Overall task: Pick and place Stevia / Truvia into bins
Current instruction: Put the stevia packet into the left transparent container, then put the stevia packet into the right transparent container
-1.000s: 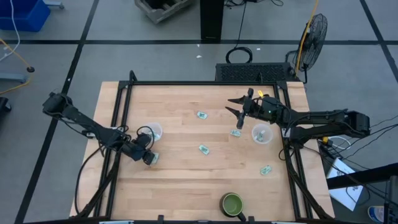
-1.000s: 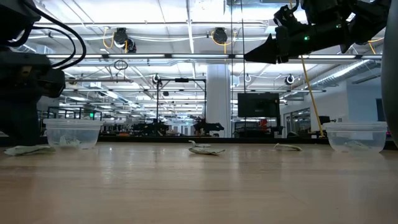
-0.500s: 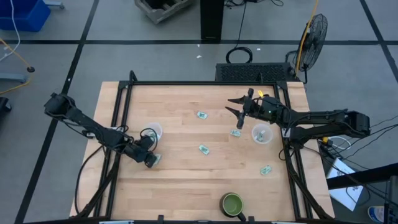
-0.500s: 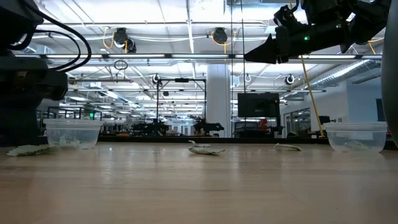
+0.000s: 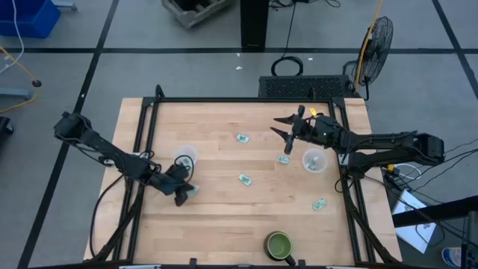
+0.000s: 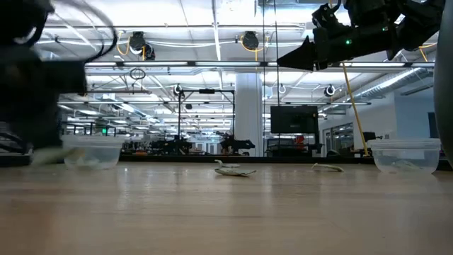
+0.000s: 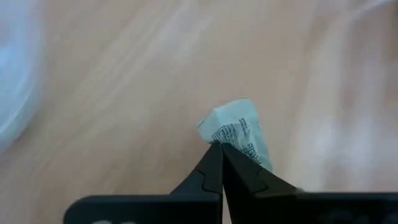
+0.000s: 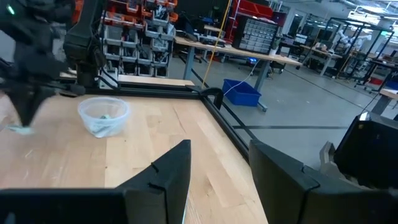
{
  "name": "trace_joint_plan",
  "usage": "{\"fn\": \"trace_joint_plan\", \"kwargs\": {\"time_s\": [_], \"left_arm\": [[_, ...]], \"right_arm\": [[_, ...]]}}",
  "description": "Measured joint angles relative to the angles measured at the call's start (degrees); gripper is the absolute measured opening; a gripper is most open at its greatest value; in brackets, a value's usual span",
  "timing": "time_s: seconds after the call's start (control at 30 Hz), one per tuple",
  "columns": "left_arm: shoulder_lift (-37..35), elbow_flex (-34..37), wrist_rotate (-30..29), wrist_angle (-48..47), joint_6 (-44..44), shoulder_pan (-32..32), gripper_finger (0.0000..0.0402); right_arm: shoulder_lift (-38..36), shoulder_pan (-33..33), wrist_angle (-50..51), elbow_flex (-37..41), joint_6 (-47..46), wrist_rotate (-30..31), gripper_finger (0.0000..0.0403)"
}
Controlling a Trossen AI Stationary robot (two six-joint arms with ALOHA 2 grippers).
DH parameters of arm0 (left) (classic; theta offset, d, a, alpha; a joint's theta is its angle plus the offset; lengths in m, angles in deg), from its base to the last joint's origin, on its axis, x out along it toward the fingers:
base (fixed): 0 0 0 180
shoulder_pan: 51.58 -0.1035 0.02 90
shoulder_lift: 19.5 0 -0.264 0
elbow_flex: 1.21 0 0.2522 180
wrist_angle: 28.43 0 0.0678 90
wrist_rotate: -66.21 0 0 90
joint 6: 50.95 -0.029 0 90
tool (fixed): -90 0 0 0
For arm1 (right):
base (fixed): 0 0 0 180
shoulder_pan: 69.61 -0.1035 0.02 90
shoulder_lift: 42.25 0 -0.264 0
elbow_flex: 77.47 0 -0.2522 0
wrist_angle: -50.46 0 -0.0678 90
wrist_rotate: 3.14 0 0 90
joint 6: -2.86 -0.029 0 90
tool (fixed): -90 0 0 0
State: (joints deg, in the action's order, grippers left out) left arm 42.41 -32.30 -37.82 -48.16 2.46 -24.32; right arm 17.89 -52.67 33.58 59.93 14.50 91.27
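My left gripper (image 5: 187,193) is shut on one pale green sachet (image 7: 239,127), near the table's left side and just nearer than the left translucent cup (image 5: 185,157). My right gripper (image 5: 278,126) hangs open above the table, left of the right cup (image 5: 314,159), touching nothing. Both cups hold sachets. Several loose sachets lie flat on the wood: one (image 5: 242,138) far of centre, one (image 5: 283,158) beside the right cup, one (image 5: 244,178) at centre, one (image 5: 320,203) toward the near right. My left gripper pinches the sachet by one narrow edge (image 7: 222,142) between its two fingertips, coming from above and slanting down. The rest of the sachet sticks out beyond the tips. In the low view it sits blurred just above the tabletop (image 6: 46,157).
A green mug, dark outside (image 5: 278,243), stands near the table's near edge. A black frame rail (image 5: 239,99) borders the tabletop. Bare wood lies between the two cups and along the near left. A fan (image 5: 373,41) stands on the floor beyond the far right corner.
My left gripper has risen and shifted toward the table's right, turning a little, and carried the sachet up off the wood where it lay beside the left cup. The right arm has kept still.
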Motion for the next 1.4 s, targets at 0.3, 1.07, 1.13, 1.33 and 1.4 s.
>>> {"fn": "trace_joint_plan", "kwargs": {"time_s": [0.3,1.07,1.13,1.33,1.4], "left_arm": [[-0.04,-19.58,-8.21,-22.70,-20.58,-2.16,0.0005],[-0.07,-13.93,-4.10,-32.55,-28.88,-29.65,0.0006],[-0.07,-13.48,-4.04,-31.48,-30.12,-30.25,0.0018],[-0.07,-13.28,-4.01,-30.16,-33.84,-31.27,0.0062],[-0.07,-13.28,-4.02,-30.05,-33.90,-31.41,0.0076]], "right_arm": [[0.01,0.00,-0.79,0.00,0.00,0.00,0.0155],[0.02,-0.01,-0.41,0.00,-0.48,0.00,0.0155],[0.02,-0.01,-0.37,0.00,-0.46,0.00,0.0155],[1.62,-0.01,-0.34,0.02,1.21,0.00,0.0155],[2.85,-0.01,-0.47,0.02,1.30,0.00,0.0155]]}}
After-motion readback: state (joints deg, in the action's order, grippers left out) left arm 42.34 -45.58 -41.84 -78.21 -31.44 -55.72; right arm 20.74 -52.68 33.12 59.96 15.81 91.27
